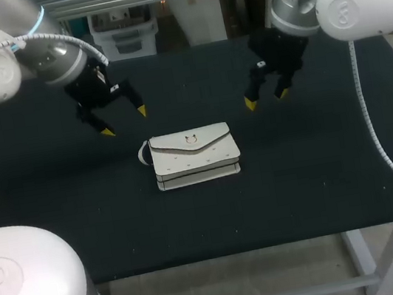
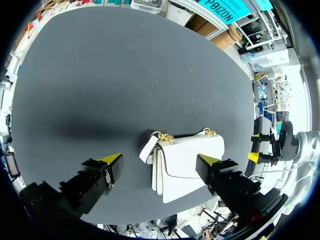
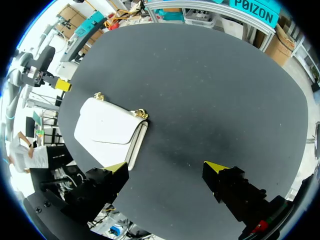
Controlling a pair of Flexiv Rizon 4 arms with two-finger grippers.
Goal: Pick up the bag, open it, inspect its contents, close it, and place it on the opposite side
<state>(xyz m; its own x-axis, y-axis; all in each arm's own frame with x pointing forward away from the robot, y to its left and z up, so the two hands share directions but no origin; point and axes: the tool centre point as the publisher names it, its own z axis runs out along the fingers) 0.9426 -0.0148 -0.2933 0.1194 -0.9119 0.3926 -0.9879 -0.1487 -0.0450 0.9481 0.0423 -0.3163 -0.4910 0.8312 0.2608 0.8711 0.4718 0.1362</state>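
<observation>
A small white handbag (image 1: 194,155) with a closed flap and a round metal clasp lies flat in the middle of the black table (image 1: 50,215). My left gripper (image 1: 124,121) hovers open behind and left of it, nothing between its fingers. My right gripper (image 1: 266,97) hangs open behind and right of the bag, also empty. In the left wrist view the bag (image 2: 186,162) lies under and between the open fingers of the left gripper (image 2: 161,161), with gold chain fittings on its edge. In the right wrist view the bag (image 3: 111,129) lies beside one finger of the right gripper (image 3: 167,167).
The black table surface stretches bare on all sides of the bag, to its front edge (image 1: 221,254). My other arm's yellow fingertip (image 2: 254,156) shows beyond the bag in the left wrist view.
</observation>
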